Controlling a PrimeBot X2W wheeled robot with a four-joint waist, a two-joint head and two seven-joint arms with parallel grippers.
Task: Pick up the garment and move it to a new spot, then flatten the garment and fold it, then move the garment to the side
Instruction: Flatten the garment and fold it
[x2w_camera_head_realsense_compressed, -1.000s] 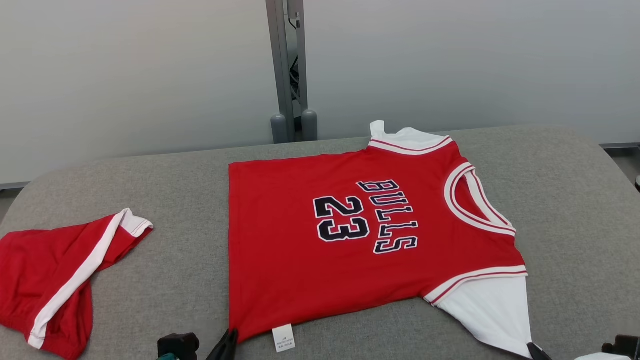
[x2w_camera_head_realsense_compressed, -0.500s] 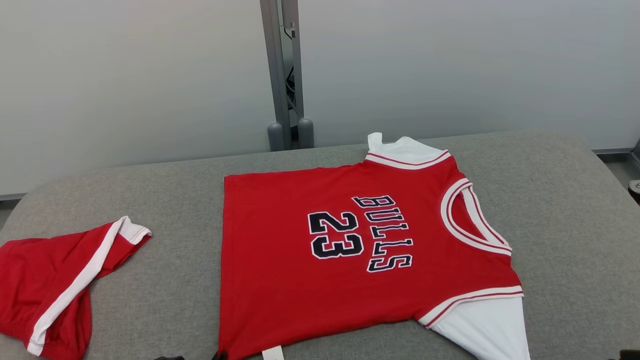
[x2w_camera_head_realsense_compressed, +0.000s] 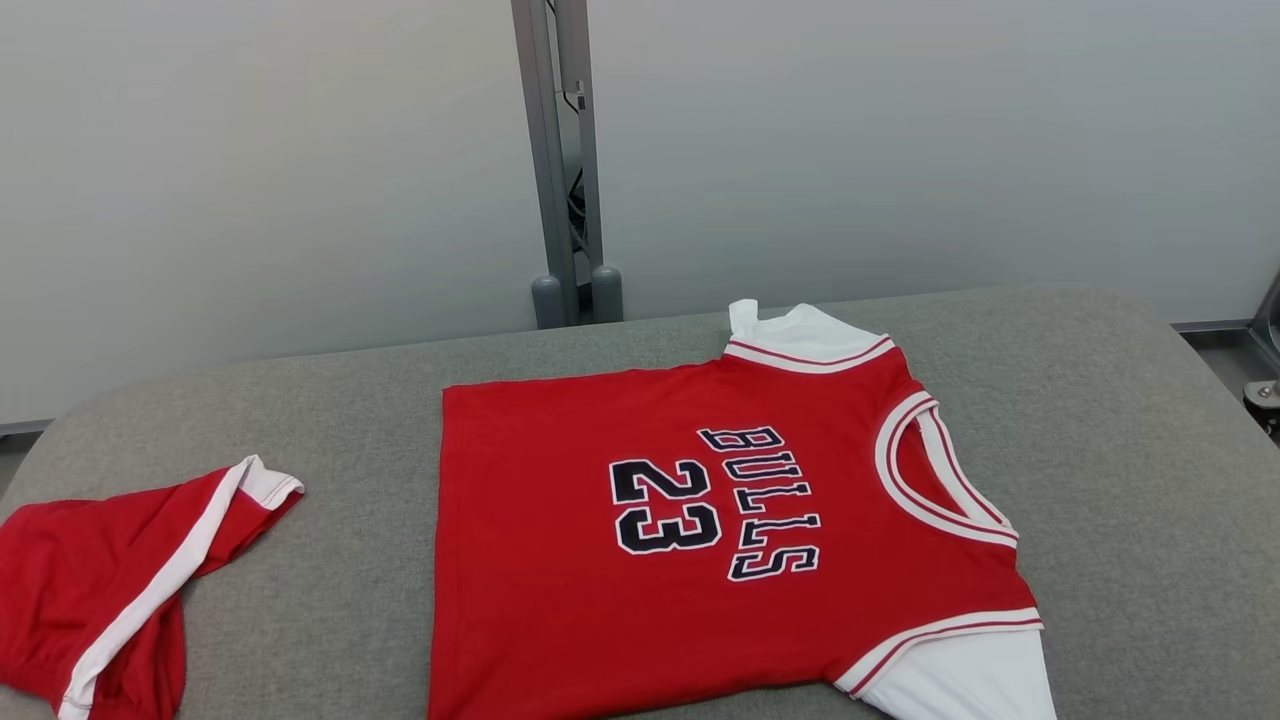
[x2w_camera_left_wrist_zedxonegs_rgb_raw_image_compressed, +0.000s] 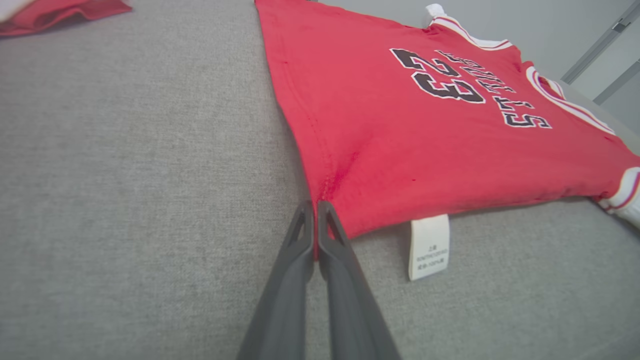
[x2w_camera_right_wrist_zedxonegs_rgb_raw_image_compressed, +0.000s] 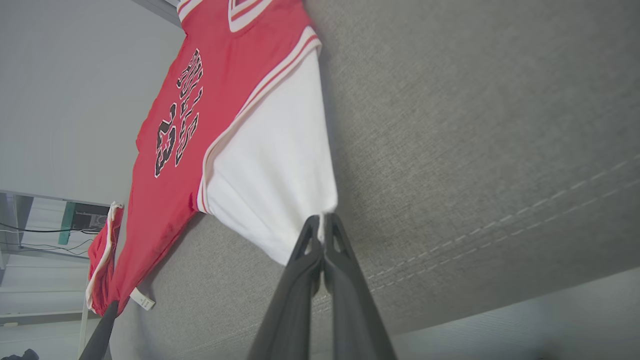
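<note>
Two grippers, both clamped on the jersey (x2w_camera_head_realsense_compressed: 560, 600): we see the left gripper (x2w_camera_left_wrist_zedxonegs_rgb_raw_image_compressed: 316, 207) pinching its hem corner at the near side of the grey table (x2w_camera_head_realsense_compressed: 330, 560), beside the white care label (x2w_camera_left_wrist_zedxonegs_rgb_raw_image_compressed: 428, 245), and the right gripper (x2w_camera_right_wrist_zedxonegs_rgb_raw_image_compressed: 322, 220) pinching the white sleeve tip, also at the table's near side. Jersey lies print-up, spread nearly flat mid-table, with the red shorts (x2w_camera_head_realsense_compressed: 100, 590) apart at the table's left end. We judge relocating and flattening about done; folding and moving aside remain.

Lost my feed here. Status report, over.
Left gripper shut on jersey hem corner. Right gripper shut on white sleeve. Jersey spread flat. Red shorts lie apart, left.
</note>
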